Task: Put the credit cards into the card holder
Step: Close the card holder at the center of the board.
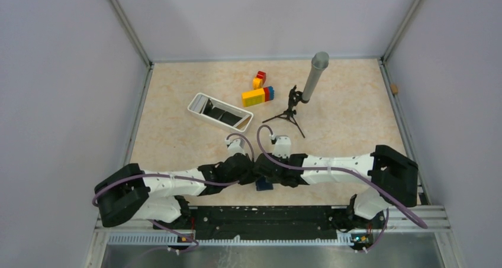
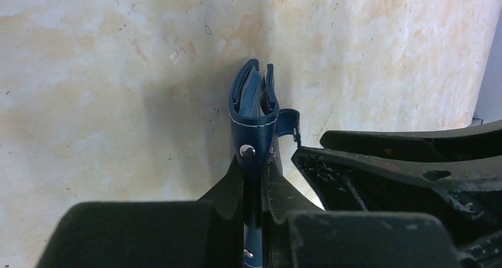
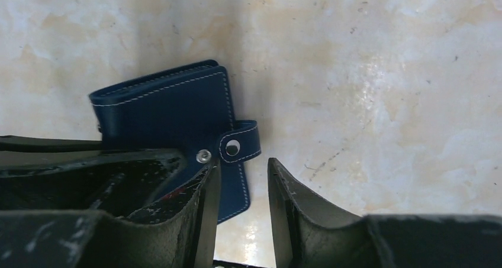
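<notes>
Left gripper (image 2: 253,176) pinched tight on the card holder (image 2: 253,117), which stands edge-on over the table (image 2: 89,73).
Right gripper (image 3: 243,164) sits just beside the card holder's snap strap (image 3: 240,145), which hangs undone; its jaws are parted and clamp nothing. Well beyond the card holder, a white tray (image 1: 197,105) holds the dark credit cards (image 1: 224,113). Farther out from the card holder lie coloured blocks (image 1: 258,94) and a small tripod (image 1: 290,113) bearing a grey tube (image 1: 315,73).

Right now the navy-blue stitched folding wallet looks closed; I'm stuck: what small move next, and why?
Probably close the right gripper on the snap strap: the left gripper pinches the folded navy wallet, and right jaws stand open beside it.
</notes>
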Available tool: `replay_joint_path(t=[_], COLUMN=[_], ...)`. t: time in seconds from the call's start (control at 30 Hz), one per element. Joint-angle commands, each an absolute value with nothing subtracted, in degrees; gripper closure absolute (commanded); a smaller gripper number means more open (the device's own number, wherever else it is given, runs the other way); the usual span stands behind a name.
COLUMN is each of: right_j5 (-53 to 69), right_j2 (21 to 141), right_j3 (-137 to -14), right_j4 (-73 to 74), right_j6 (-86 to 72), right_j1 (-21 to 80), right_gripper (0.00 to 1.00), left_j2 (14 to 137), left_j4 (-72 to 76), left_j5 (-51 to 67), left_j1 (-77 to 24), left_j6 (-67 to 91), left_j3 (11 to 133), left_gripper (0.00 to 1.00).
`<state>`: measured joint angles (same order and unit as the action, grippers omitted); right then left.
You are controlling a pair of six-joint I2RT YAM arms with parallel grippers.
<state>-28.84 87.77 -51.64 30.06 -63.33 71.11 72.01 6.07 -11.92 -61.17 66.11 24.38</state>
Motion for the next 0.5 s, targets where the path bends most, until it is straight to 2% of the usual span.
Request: replay_joint_path(t=[0.0,0.2,0.47], right_j5=[-30.76,-30.58,-29.83], right_j2=[83.54,80.97,84.39], right_j3=[-49.85,-48.95,-52.68], right_j4=[30.23,27.82,27.28], right_j6=[-65.03,-62.37,-59.57], right_j1=[71.38,71.37,72.54], right_gripper=[0.65,0.62,0.62], left_j2=[71.51,69.17,70.14], left_j4=[-1.31,-1.09,-3.00], left_j5=[-13.17,-12.32,-11.89], left_j1=[-61.37,-61.39,-61.39], left_j6=[61.44,60.29,59.53], left_j3=[21.43,19.67,21.01], left_gripper=[1.00,1.00,1.00])
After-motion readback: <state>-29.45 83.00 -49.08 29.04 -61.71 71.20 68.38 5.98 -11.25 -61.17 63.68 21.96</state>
